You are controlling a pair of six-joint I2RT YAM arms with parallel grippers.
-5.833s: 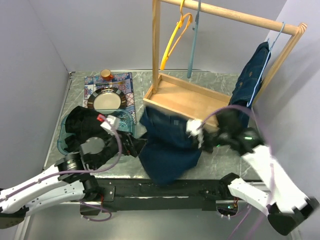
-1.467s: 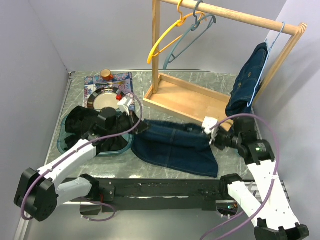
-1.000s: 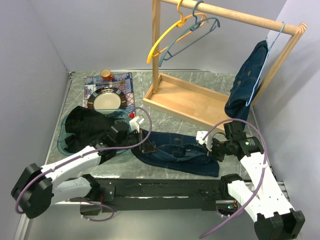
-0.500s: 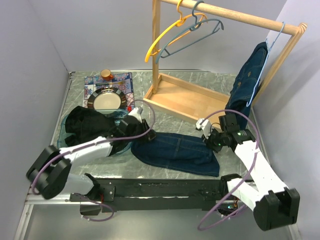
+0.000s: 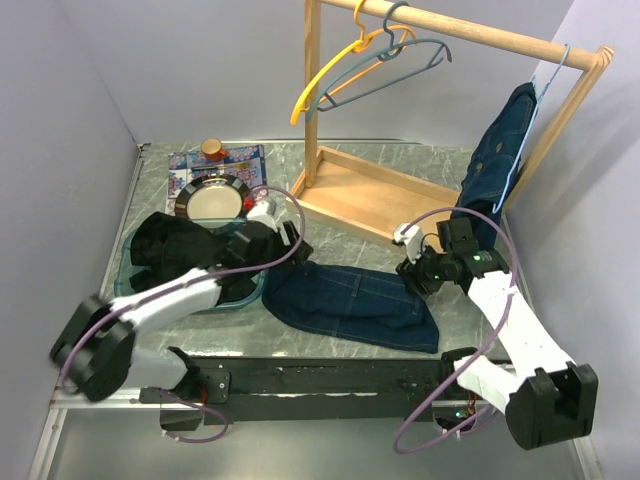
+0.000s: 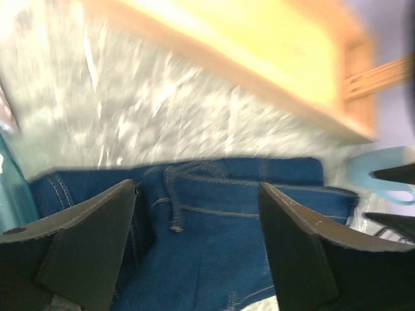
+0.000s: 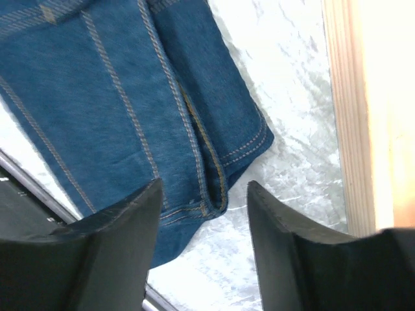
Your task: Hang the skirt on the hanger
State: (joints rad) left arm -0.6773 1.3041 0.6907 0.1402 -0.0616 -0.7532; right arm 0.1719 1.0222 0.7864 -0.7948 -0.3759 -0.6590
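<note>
The denim skirt [image 5: 350, 300] lies spread flat on the marbled surface [image 5: 400, 155], just in front of the wooden rack's base tray [image 5: 380, 195] and to the right of the teal bin [image 5: 125, 285]. The left tool [image 5: 292, 245] hangs over the skirt's left end with its jaws wide apart and nothing between them; its wrist view is blurred but shows the seams of the denim below the gap. The right tool [image 5: 408, 272] sits above the skirt's far right corner, also open and gripping nothing, and the hemmed corner of the denim shows between its fingers. The skirt touches neither hanger. A yellow hanger [image 5: 330, 75] and a grey-blue hanger [image 5: 400, 60] hang side by side from the left part of the rail [image 5: 480, 35], well above the skirt. At the rail's right end another denim garment [image 5: 495, 160] hangs from a light blue hanger [image 5: 545, 75]. Dark clothing [image 5: 165, 250] fills the bin, and a plate [image 5: 212, 203] rests on a patterned mat [image 5: 250, 165] at the far left.
</note>
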